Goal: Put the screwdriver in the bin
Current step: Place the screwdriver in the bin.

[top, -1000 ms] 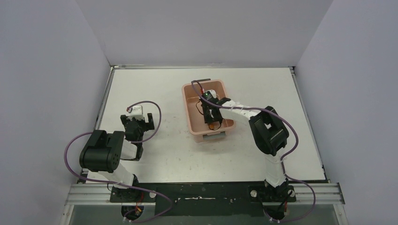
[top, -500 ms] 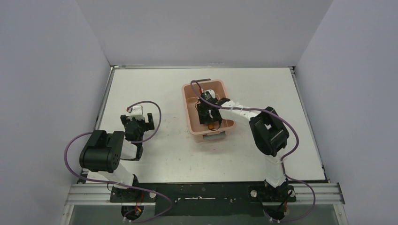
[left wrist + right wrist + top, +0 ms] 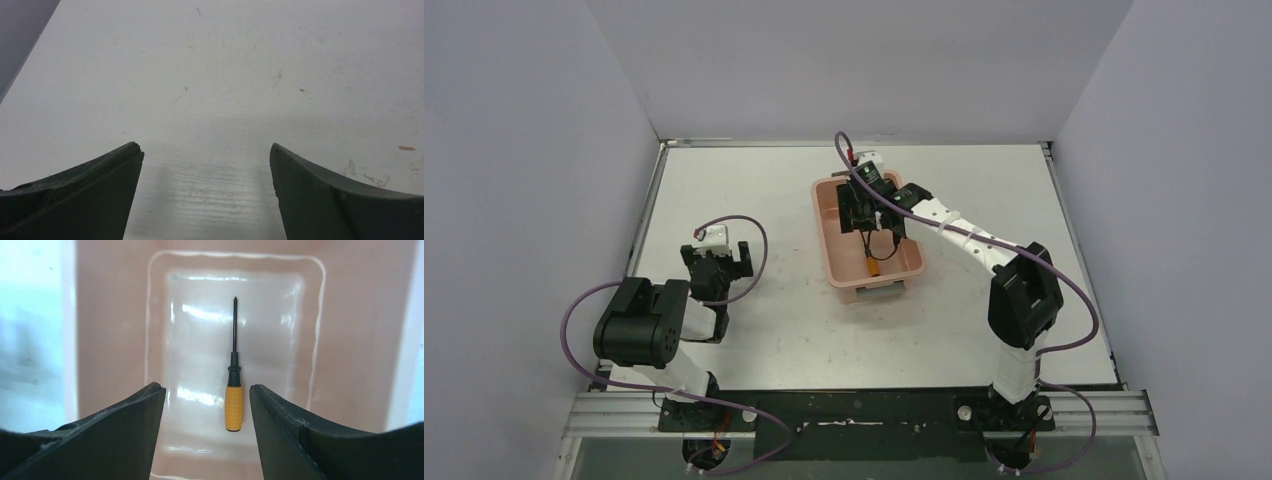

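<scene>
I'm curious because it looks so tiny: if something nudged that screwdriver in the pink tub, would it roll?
Probably: the screwdriver has a rounded-looking handle and lies loose on the glossy floor of the bin, so it may roll or slide. Its slim, straight build suggests stiff and light.

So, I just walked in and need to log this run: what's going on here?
The screwdriver lies flat on the floor of the pink bin, with nothing touching it. The right arm's tool hovers above it with its jaws open, and the screwdriver shows in the gap between them. The left arm's tool is off to the left over the table, also open and holding nothing. By how things lie, the screwdriver is already in the bin.
</scene>
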`<state>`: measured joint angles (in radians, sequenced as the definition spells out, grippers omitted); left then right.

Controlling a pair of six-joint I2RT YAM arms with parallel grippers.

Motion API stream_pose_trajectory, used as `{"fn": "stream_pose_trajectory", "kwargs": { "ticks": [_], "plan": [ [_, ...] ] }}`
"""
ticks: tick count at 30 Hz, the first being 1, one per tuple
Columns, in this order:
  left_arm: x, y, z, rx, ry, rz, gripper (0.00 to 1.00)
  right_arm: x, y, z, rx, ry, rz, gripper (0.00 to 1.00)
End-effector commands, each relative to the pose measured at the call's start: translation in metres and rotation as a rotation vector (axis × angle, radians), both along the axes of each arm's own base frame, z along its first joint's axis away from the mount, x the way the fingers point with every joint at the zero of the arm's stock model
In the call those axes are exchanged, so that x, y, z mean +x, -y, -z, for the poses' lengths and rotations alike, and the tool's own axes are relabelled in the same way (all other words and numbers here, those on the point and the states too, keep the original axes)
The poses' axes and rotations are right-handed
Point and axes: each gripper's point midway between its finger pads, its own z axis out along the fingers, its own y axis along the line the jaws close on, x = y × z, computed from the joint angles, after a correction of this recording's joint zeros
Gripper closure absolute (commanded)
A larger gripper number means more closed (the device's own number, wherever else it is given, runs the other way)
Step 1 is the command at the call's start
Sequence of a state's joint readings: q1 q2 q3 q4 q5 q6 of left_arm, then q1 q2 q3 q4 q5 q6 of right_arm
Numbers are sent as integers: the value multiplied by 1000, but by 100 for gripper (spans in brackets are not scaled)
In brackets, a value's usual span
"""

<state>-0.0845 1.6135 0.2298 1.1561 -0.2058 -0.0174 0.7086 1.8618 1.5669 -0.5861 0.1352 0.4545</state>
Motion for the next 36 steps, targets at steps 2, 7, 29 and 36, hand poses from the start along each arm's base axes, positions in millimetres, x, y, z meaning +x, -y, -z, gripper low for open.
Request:
{"fn": "stream_pose_trajectory", "kwargs": {
  "ticks": [2, 7, 29, 36],
  "plan": [
    [12, 2, -22, -14, 84, -1, 3, 4, 4, -64, 25, 110, 14, 35],
    [12, 2, -22, -14, 84, -2, 3, 6, 5, -88, 37, 154, 3, 23],
    [12, 2, -23, -15, 84, -1, 3, 34, 151, -124, -45, 266, 195, 0],
    [12, 2, -22, -15, 84, -1, 3, 41, 217, -119, -5, 268, 192, 0]
  ]
}}
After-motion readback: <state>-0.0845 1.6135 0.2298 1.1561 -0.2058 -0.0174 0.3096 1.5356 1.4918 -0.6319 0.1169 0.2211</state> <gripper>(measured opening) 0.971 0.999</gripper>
